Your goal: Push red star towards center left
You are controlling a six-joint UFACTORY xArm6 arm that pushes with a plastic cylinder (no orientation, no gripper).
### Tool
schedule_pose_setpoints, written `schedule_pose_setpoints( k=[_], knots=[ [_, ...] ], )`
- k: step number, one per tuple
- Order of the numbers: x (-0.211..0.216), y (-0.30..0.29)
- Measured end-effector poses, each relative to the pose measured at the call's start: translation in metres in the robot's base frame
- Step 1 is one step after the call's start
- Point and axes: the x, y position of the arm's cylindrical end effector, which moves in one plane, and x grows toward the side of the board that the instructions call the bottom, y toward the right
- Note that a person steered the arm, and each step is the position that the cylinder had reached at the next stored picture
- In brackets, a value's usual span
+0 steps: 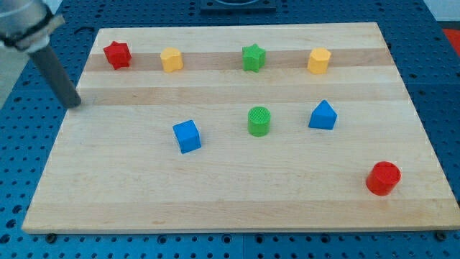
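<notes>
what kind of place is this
Probably a robotics lab bench, not a home or workshop. A pale wooden board lies on a blue perforated mounting table, small coloured blocks like the red star sit scattered on it, and my tip rests at its left edge.

I find no legible text, labels, brand marks, numbers or signs anywhere in the camera view. The desk (237,208) shows plain wood grain only. The coloured blocks carry no markings that I can read. The blue perforated surface around the desk bears no lettering either.
</notes>
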Motion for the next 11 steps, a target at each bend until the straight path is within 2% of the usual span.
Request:
schedule_pose_setpoints(
  k=[1,2,3,4,6,7,11],
  knots=[
    [-0.043,-0.002],
    [-0.121,-0.002],
    [-0.180,0.016],
    [-0.181,0.056],
    [-0.178,0.073],
    [-0.154,0.070],
    [-0.017,0.069]
  ],
)
